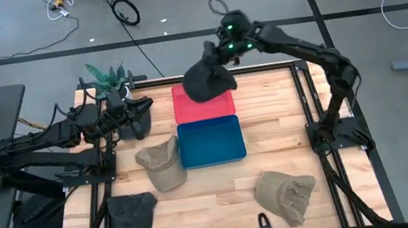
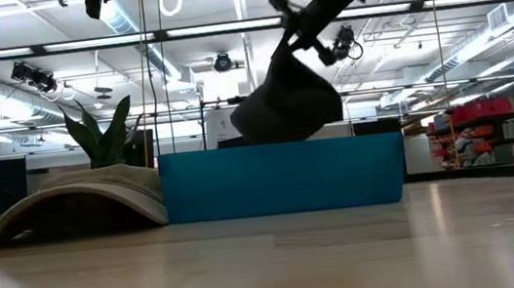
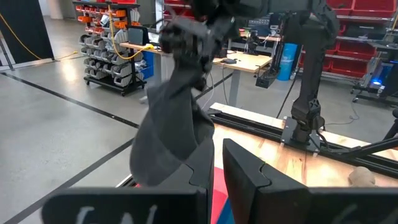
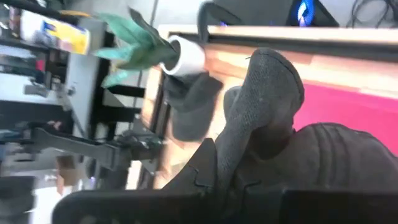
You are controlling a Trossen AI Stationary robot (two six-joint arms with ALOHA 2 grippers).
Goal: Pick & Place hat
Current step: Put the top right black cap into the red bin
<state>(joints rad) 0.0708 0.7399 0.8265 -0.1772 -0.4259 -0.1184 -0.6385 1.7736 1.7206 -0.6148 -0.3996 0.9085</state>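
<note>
My right gripper point(image 1: 215, 52) is shut on a dark grey hat point(image 1: 209, 81) above the far edge of the red bin point(image 1: 203, 108). In the low view the hat point(image 2: 287, 106) hangs behind the blue bin point(image 2: 281, 175). In the left wrist view the same hat point(image 3: 171, 137) hangs in the air. My left gripper point(image 1: 141, 107) waits nearly shut near the table's far left corner, beside a potted plant point(image 1: 109, 81) and above another dark hat point(image 4: 189, 106) on the table. My right gripper point(image 4: 230, 180) pinches the dark grey hat between its two fingers at an upper edge of the fabric point(image 4: 249, 143), coming from above and slanting down. The hat is lifted clear and hangs below the fingers point(image 2: 295, 36), its crown bulging downward point(image 2: 284, 121).
A blue bin point(image 1: 210, 141) sits just nearer than the red one. A tan hat point(image 1: 161, 164) lies left of the blue bin, a dark hat point(image 1: 131, 218) at the near left, a tan hat point(image 1: 286, 194) at the near right. Rails frame the table.
</note>
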